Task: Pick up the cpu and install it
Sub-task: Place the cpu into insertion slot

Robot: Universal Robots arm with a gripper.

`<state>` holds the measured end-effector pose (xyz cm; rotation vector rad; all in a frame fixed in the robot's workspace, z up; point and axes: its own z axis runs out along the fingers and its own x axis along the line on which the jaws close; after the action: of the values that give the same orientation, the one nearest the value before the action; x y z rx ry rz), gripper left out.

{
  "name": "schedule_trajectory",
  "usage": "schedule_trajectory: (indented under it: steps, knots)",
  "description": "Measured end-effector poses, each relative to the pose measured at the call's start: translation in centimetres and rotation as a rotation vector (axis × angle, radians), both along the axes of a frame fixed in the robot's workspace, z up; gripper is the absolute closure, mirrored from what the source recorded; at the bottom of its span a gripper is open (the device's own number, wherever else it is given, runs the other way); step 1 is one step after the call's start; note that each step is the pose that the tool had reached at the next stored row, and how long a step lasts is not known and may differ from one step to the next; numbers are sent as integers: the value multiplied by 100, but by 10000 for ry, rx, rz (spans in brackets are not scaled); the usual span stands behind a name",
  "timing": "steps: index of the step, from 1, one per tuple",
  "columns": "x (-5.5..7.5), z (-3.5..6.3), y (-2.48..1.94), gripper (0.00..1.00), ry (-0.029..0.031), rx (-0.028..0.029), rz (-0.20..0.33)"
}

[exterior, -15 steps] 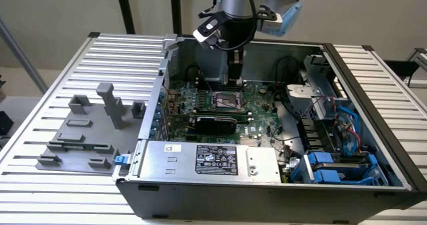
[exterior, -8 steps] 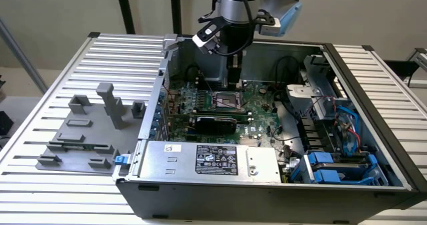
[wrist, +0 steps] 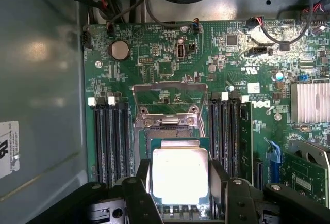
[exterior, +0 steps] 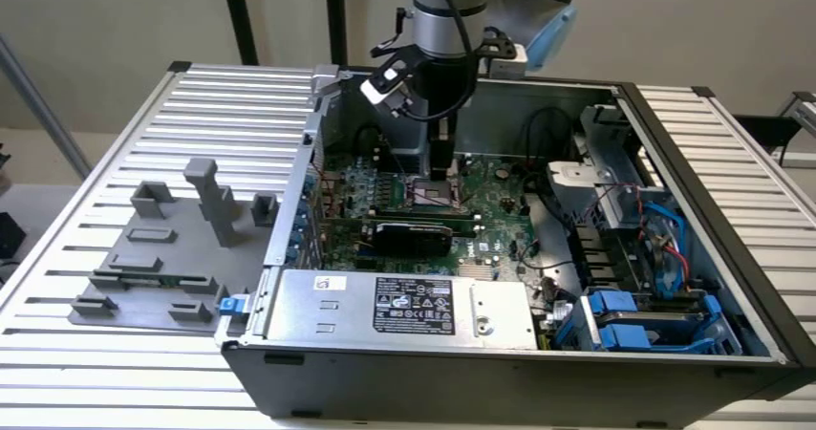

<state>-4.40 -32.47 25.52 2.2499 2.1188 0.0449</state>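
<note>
cpu (wrist: 179,173) clamped in gripper (wrist: 180,180) over socket (wrist: 170,132); memory slots (wrist: 111,141) flanking.

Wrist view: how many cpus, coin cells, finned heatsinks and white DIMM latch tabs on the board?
cpu: 1
coin cell: 1
finned heatsink: 1
white DIMM latch tabs: 4
Total: 7

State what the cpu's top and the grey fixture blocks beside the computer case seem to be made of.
The cpu: probably metal, bright glare off its smooth top. The fixture blocks: likely matte plastic, uniformly dull grey, no shine.
</note>
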Motion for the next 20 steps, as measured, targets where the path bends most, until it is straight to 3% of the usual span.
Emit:
schedule_trajectory:
  steps: [11,20]
  knots:
    - [-44,-166,-4,45,-150,0,278]
    - [-51,-305,13,45,-170,-1,295]
